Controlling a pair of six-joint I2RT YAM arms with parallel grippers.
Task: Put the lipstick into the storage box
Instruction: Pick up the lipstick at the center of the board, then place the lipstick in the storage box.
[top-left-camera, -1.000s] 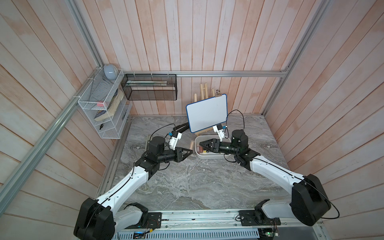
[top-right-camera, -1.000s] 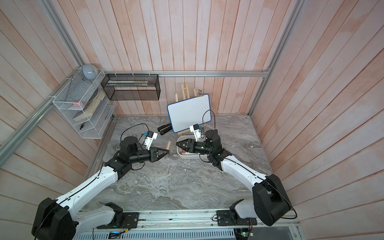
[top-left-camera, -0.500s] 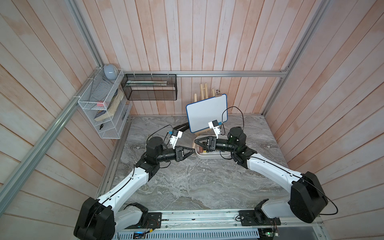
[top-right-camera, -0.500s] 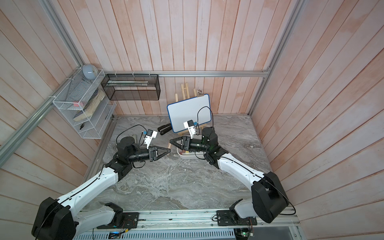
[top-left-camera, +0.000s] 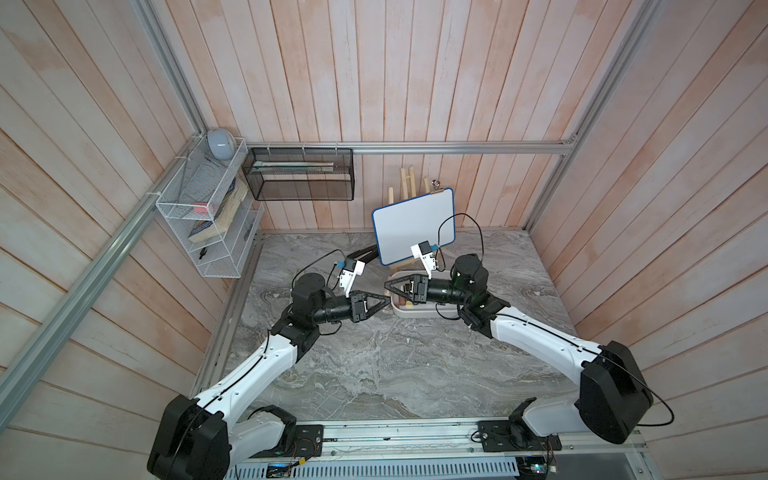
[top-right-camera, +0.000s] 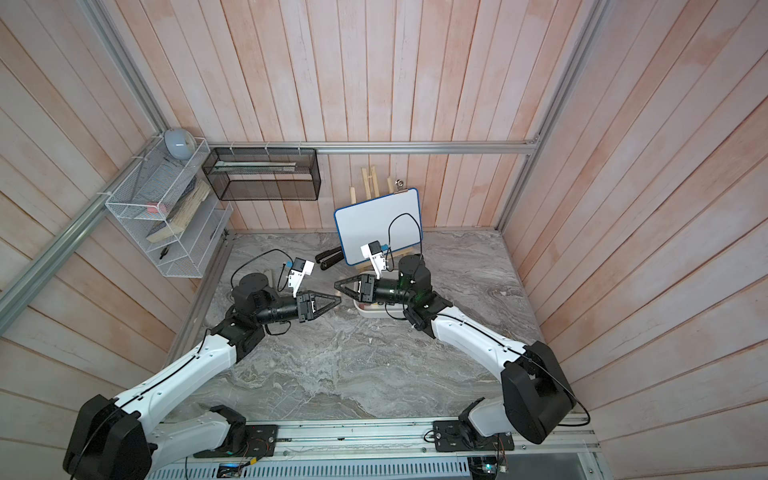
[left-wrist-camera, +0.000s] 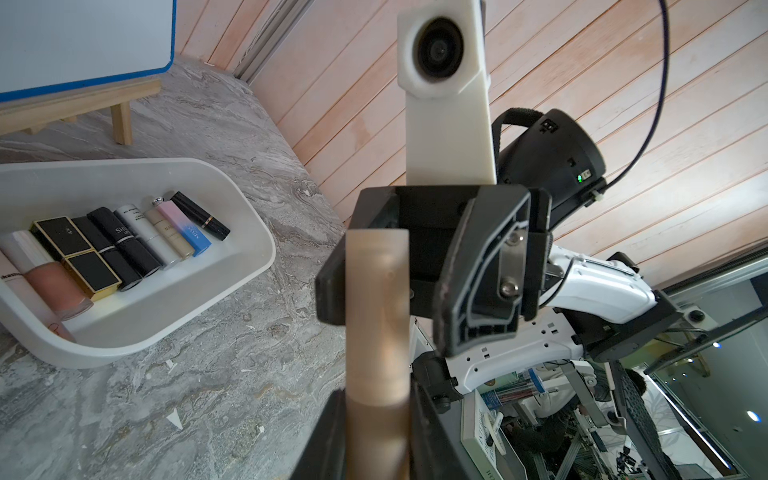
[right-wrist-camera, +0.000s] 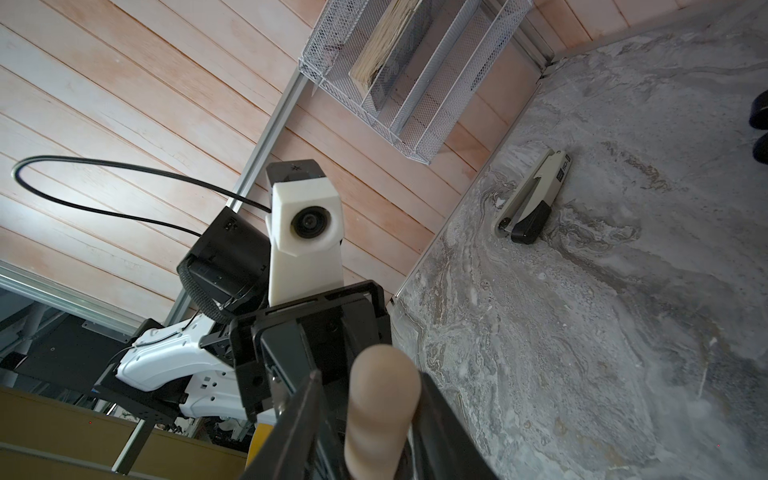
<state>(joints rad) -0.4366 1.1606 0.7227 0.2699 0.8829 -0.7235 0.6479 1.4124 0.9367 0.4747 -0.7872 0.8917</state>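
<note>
The step in hand looks like a handover in the air, well above the marble table (top-left-camera: 395, 365). Nearest, the left gripper (top-left-camera: 384, 302) is clamped on one end of the lipstick (left-wrist-camera: 377, 316), a smooth beige tube. The tube points across to the right gripper (top-left-camera: 388, 286), whose jaws stand on both sides of its other end. Whether they press on it I cannot tell — in the left wrist view a small gap shows beside one of them.

To do this well, I judge that the right jaws should close fully and squarely on the tube before the left ones let go. The tube is round and slippery, so a half grip may let it turn or fall. The left gripper should then open and draw straight back, without dragging the tube.

Just beyond and to the right lies the storage box (left-wrist-camera: 253, 232), with a row of lipsticks (left-wrist-camera: 124, 245) inside. One end of its floor is bare — a good place to lay the tube flat. Farther back stands the whiteboard (top-left-camera: 411, 226), and the arm should stay clear of it.
</note>
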